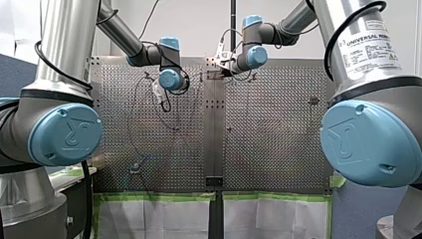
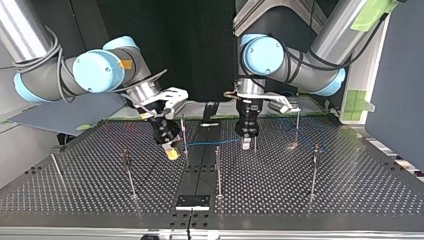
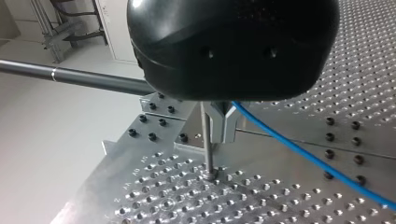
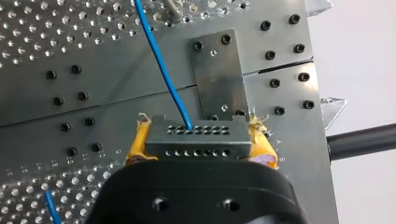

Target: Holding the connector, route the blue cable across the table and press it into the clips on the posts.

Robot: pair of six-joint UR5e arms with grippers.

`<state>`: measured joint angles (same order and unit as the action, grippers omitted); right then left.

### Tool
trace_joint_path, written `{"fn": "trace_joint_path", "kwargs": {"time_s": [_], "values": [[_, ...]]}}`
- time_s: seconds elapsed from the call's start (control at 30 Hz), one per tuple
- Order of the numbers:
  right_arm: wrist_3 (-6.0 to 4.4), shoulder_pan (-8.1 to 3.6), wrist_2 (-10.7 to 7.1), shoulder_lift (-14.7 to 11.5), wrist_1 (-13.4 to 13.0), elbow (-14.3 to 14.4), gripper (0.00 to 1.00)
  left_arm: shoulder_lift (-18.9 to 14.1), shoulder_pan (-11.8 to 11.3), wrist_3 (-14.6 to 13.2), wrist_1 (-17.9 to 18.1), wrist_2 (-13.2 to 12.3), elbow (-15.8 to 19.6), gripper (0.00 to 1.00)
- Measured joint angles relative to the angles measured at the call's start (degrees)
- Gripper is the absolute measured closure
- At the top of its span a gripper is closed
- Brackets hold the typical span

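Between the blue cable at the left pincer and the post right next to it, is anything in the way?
Nothing visible. In the left wrist view the blue cable runs out from my left pincer, which sits right beside the post; no object shows in the gap between them.

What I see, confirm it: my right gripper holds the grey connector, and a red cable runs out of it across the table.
Wrong in one point: the cable is blue, not red, as the right wrist view shows. My right gripper does hold the grey connector, and the cable runs out of it across the table.
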<state>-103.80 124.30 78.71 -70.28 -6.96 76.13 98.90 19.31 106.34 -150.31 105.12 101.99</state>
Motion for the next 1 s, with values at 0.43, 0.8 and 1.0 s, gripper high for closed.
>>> {"fn": "trace_joint_path", "kwargs": {"time_s": [0.43,0.8,1.0], "values": [[-2.43,-1.50,-2.65,0.5,-2.2,-0.2,1.00,2.3,-0.7,-0.1,-1.7,-1.7,-4.4,1.00],[-3.00,-2.97,-3.28,3.1,-2.9,-2.2,1.00,5.7,-1.6,-0.5,-3.9,-3.4,-9.2,1.00],[-3.05,-4.37,-3.29,4.1,-3.0,-3.1,1.00,8.5,-2.3,-0.5,-3.7,-4.1,-11.9,1.00]]}}
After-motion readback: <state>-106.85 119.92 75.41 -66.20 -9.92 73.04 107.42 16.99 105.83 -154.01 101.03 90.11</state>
